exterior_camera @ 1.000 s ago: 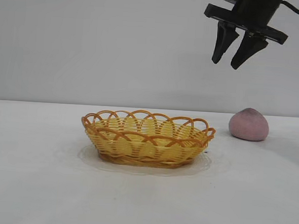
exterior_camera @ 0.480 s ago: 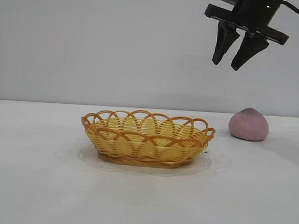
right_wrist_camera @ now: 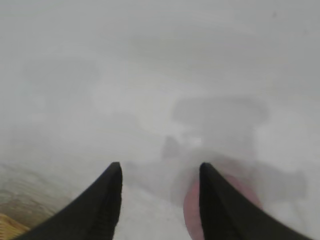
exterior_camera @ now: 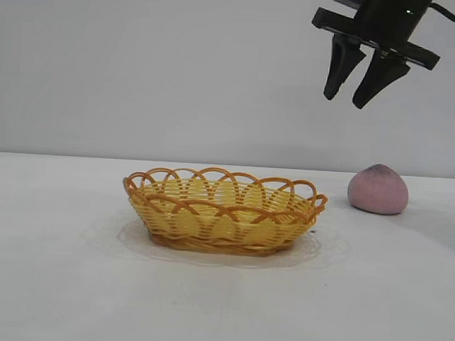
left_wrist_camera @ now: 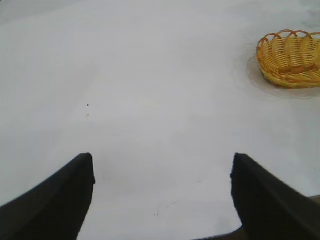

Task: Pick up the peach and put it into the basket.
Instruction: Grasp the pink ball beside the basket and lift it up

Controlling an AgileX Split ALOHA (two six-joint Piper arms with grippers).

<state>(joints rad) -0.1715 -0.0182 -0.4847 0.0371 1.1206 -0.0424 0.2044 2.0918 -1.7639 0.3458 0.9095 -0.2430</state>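
Observation:
The dusty pink peach (exterior_camera: 378,190) sits on the white table at the right, apart from the basket. The yellow wicker basket (exterior_camera: 223,210) with an orange-brown loop rim stands at the middle of the table and holds nothing. My right gripper (exterior_camera: 344,100) hangs open and empty high above the table, up and a little left of the peach. In the right wrist view the peach (right_wrist_camera: 191,207) shows partly behind one finger of the right gripper (right_wrist_camera: 160,170). My left gripper (left_wrist_camera: 162,160) is open and empty over bare table, far from the basket (left_wrist_camera: 290,57).
The white table (exterior_camera: 51,268) stretches wide around the basket, with a plain grey wall behind it. A faint round mark surrounds the basket's base.
The right gripper has barely shifted. The peach and basket have not moved.

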